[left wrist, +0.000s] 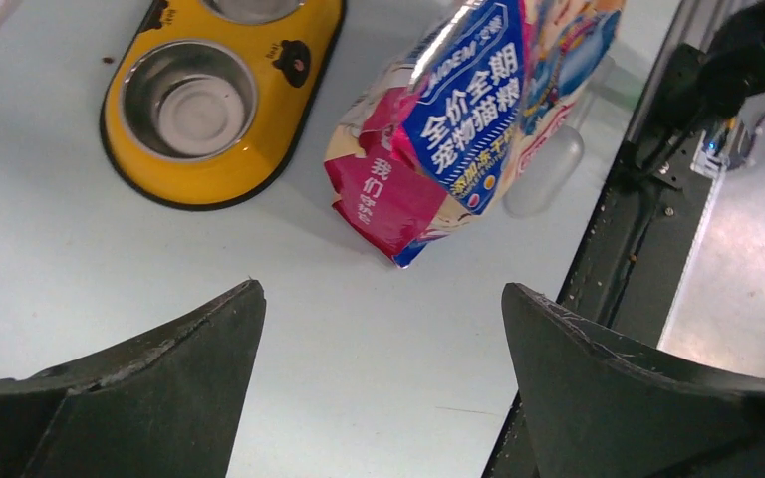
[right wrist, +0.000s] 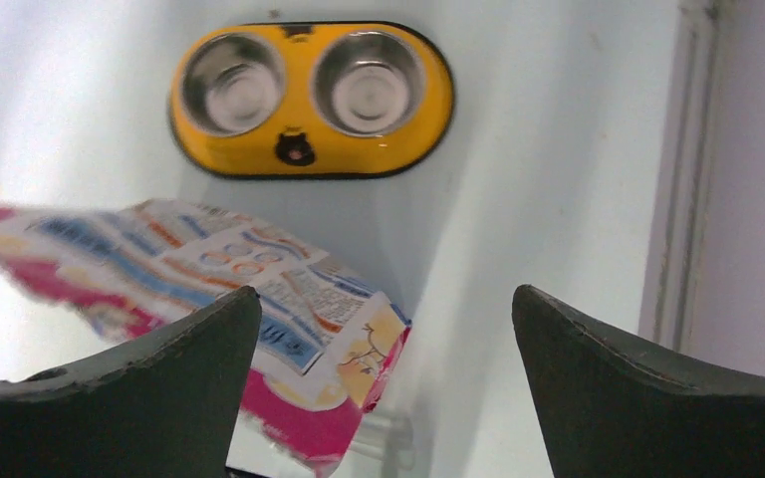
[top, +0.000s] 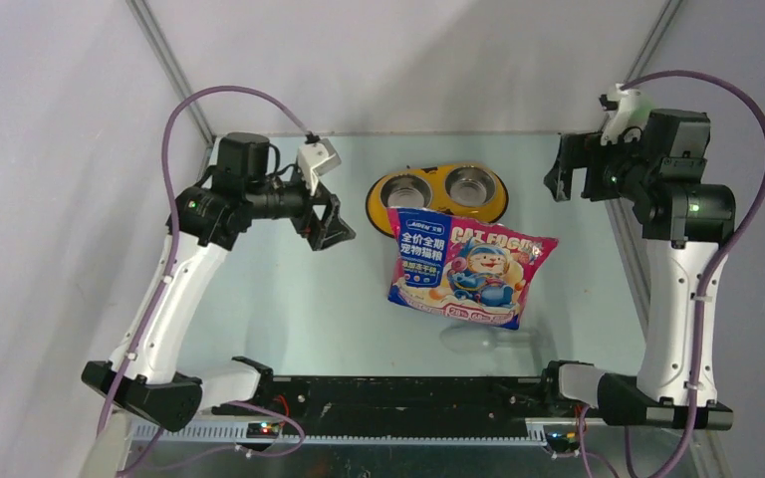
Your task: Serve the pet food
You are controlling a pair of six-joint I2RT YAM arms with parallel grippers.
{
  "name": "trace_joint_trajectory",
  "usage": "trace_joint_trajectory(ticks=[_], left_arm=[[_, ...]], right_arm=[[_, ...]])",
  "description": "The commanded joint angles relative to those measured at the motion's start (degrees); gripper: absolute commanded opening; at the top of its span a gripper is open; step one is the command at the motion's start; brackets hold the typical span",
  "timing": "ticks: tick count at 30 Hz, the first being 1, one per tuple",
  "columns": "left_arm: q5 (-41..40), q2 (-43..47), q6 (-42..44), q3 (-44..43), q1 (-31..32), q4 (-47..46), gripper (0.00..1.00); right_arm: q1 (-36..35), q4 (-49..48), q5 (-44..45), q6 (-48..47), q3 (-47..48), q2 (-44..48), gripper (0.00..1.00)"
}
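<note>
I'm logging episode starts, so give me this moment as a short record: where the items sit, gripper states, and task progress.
bag: cat food bag, lying just nearside of the bowl; open or sealed cannot be told
bowl: yellow double bowl, far middle, empty
scoop: clear scoop, nearside of the bag
left gripper: fingers apart, holding nothing
right gripper: fingers apart, holding nothing
progress: nothing served yet

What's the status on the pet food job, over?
Left gripper open, empty; right gripper open, empty. Cat food bag on table by yellow bowl, ungripped; cups empty. Clear scoop beside bag, nothing blocking.
</note>
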State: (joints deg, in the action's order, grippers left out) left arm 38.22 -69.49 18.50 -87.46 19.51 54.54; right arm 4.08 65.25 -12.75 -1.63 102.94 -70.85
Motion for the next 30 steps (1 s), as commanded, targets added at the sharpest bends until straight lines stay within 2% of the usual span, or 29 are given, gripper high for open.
trace_joint_trajectory(ticks=[1, 2, 3, 6, 9, 13, 16, 25, 27, 30], left_arm=[[1.9, -0.9, 2.1, 0.1, 3.2, -1.4, 0.95], [1.4, -0.7, 1.1, 0.6, 3.8, -2.3, 0.94], [1.0, -0.6, 0.4, 1.6, 4.1, -4.2, 0.93], [-3.6, -0.7, -0.9, 3.8, 5.4, -7.6, 0.92], [-3.7, -1.6, -0.4, 5.6, 5.9, -8.2, 0.91], [-2.7, -0.9, -0.5, 7.7, 6.5, -9.3, 0.90], [-2.9, 0.0, -0.9, 8.8, 6.8, -9.5, 0.90], [-3.5, 4.1, 1.2, 10.7, 6.9, -8.6, 0.90], [-3.1, 5.5, -0.4, 12.2, 6.9, -10.6, 0.90], [-3.0, 7.8, -0.9, 13.5, 6.9, -11.5, 0.90]], right_arm=[[-2.0, 3.9, -17.6, -16.0, 2.6, 1.9, 0.99], [-2.9, 4.3, -23.9, -19.4, 2.1, 3.0, 0.99], [-7.0, 3.6, -24.5, -22.9, 0.6, 3.4, 0.98], [-16.8, 4.5, -17.4, -26.3, 0.0, 1.7, 0.93], [-26.8, 8.8, -13.8, -30.5, 3.1, -2.6, 0.89], [-33.3, 8.3, -10.0, -32.7, 1.5, -5.3, 0.85], [-35.5, 8.3, -8.7, -32.9, 1.0, -7.4, 0.81], [-36.2, 5.8, -6.7, -29.7, -2.0, -10.4, 0.71], [-36.2, 5.4, -5.4, -29.3, -3.1, -10.8, 0.67], [-36.3, 6.4, -5.2, -29.8, -3.2, -12.0, 0.55]])
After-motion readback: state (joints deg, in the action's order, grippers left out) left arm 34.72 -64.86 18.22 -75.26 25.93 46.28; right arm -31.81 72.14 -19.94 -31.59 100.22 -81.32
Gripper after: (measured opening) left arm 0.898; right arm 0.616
